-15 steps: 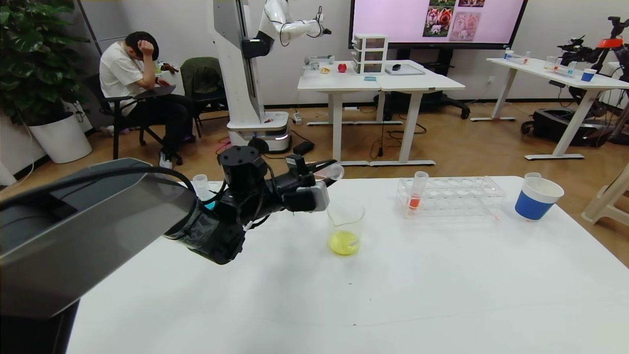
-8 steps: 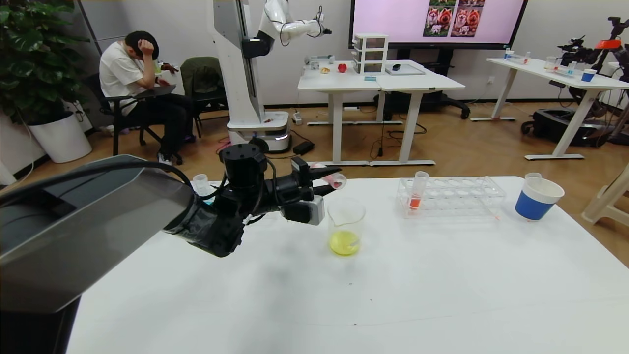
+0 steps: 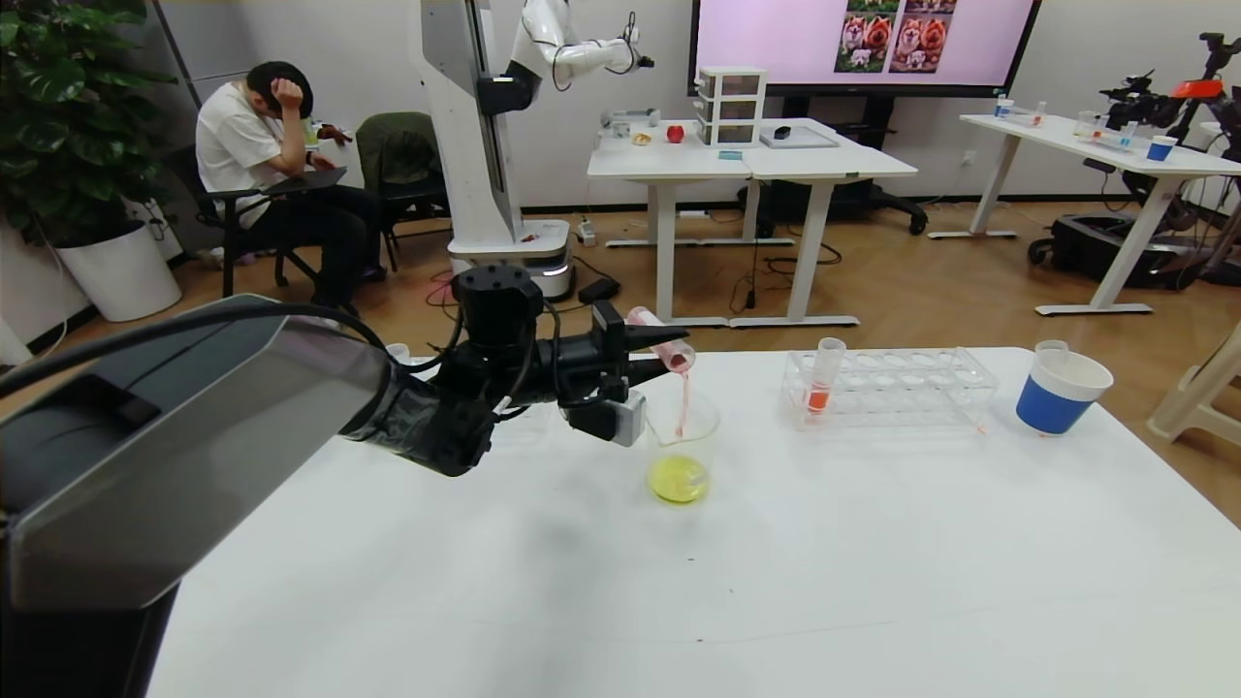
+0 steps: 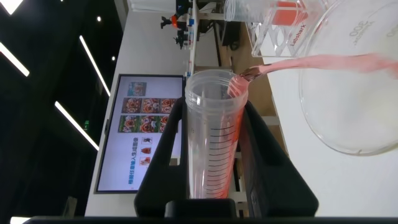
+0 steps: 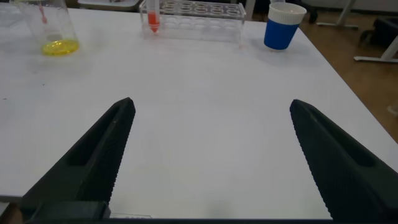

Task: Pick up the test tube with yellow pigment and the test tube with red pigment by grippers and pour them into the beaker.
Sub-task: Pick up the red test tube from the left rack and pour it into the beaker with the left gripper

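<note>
Pouring: left gripper clamped on red test tube, tilted over beaker with yellow liquid. Tube light, slick, fragile; mid-body grip looks right. Right gripper fingers apart, idle.

clear tube rack, blue paper cup, white table
</note>
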